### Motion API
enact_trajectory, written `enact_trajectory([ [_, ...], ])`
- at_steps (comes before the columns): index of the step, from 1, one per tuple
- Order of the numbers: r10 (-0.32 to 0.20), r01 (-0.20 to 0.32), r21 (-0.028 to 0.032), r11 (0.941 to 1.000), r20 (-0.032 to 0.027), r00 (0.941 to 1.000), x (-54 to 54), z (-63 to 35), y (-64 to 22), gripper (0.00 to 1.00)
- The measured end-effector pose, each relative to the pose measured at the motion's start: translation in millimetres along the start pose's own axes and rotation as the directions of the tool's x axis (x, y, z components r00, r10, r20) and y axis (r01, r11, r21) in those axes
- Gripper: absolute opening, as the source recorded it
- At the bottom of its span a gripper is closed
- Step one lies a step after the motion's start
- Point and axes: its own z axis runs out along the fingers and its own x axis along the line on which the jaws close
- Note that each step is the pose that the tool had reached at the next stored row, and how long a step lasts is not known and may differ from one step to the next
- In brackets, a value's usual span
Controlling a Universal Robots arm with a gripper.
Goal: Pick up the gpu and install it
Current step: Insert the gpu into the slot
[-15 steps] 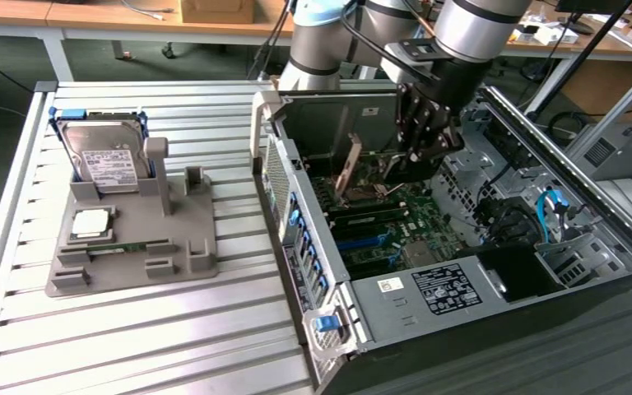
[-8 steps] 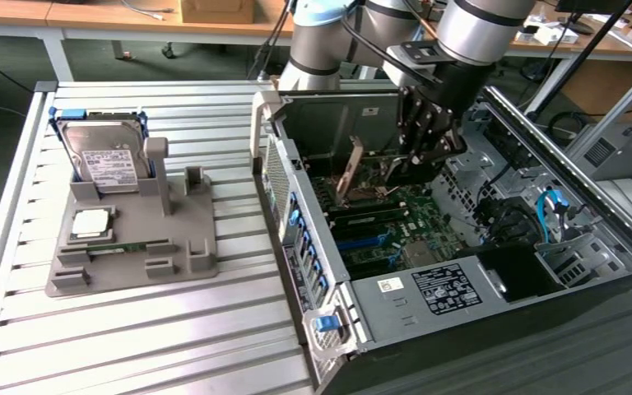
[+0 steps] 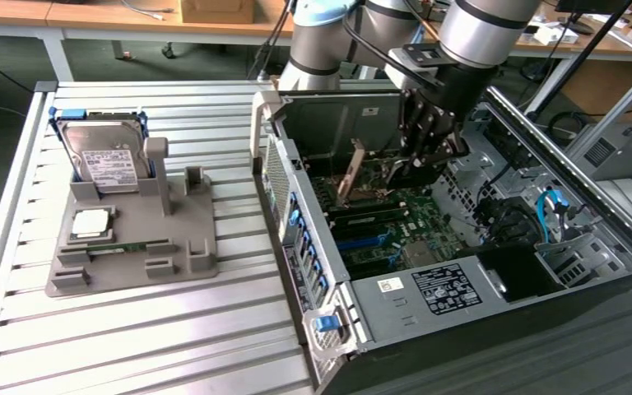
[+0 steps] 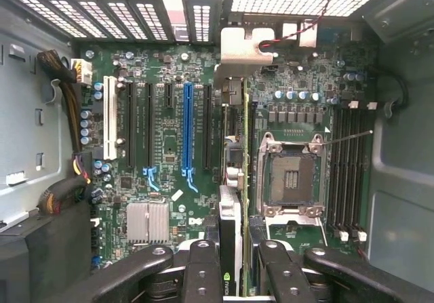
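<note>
- Gripper sits inside the open computer case, upper-centre of the exterior view; its fingertips are lost among dark parts there, so the grip is hard to read from that side.
- Wrist view is clearer: the fingers sit partway closed, clamped on the gpu from both faces.
- Gpu seen edge-on in the wrist view, a thin card running up the frame centre, w/ its silver bracket at the far end near the case's rear grille. Card faces hidden; its near end is cut off by the frame's bottom edge.
- In the exterior view the gpu shows as a thin tilted slab just left of the gripper, above the motherboard.
- Can't tell whether the card's lower edge touches the board or hangs just above it.
- Wrist view alone gives the slot layout: a blue slot and a white slot left of the card, CPU socket just right of it, memory slots farther right.
- Exterior view alone gives the table: a grey parts tray at left holding a hard drive upright, well apart from the case.
- Room: case walls close on both sides of the gripper; cable bundle hugs the left wall in the wrist view.
</note>
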Motion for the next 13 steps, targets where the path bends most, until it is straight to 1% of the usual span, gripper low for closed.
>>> enact_trajectory([
  [13,0.000,0.000,0.0000,1.0000,0.0000,1.0000,5.7,0.0,0.2,0.27],
])
